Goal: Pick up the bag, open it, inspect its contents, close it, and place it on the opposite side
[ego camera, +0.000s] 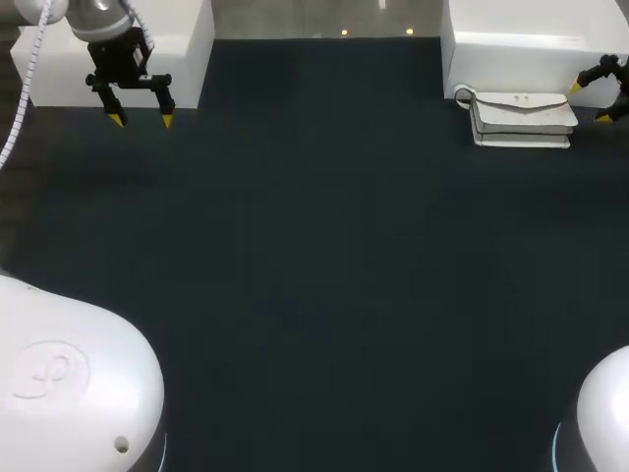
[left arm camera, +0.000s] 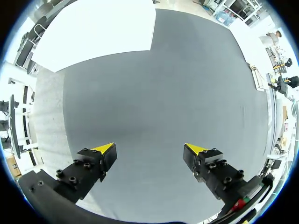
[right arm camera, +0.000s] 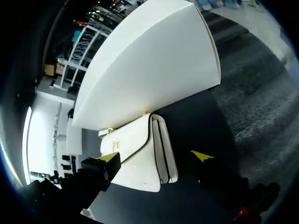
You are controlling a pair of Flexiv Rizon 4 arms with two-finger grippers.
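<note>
Right wrist view has the right gripper (right arm camera: 155,156) with fingers spread apart, gripping nothing, aimed at the white bag (right arm camera: 135,154) just ahead. The bag lies flat against a white box (right arm camera: 149,70) at the desk's (ego camera: 314,275) far right edge. Well apart, the left gripper (ego camera: 138,118) hangs with fingers wide near the far left corner, a broad stretch of dark desk between them.
</note>
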